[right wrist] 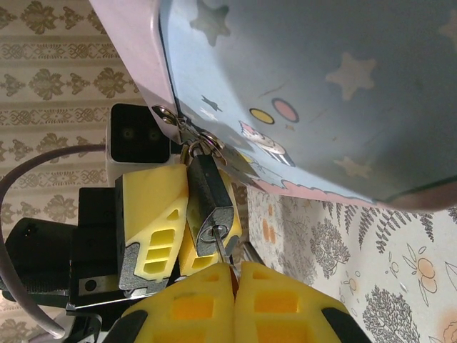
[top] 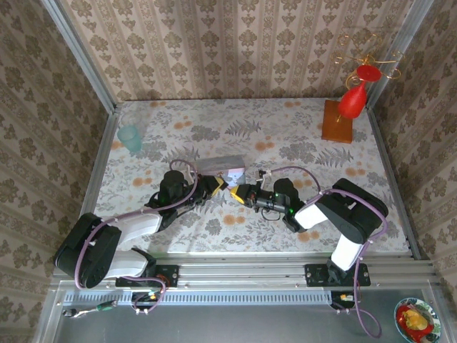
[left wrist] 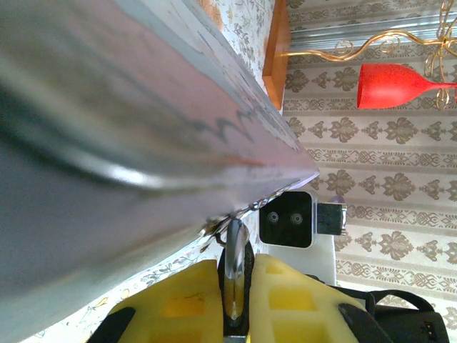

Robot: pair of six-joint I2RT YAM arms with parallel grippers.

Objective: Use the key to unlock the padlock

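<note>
A pale blue tin with a pastel picture lies mid-table, and the padlock hangs from its clasp. The padlock is small, with a dark body and a silvery keyhole end. My left gripper is shut on the padlock; its yellow fingers flank the lock's body. My right gripper is shut on the key, whose thin blade tip sits in the keyhole. From above, the left gripper and the right gripper meet nose to nose just in front of the tin.
A teal cup stands at the back left. A wooden stand holding a red goblet is at the back right. Patterned walls close in three sides of the table.
</note>
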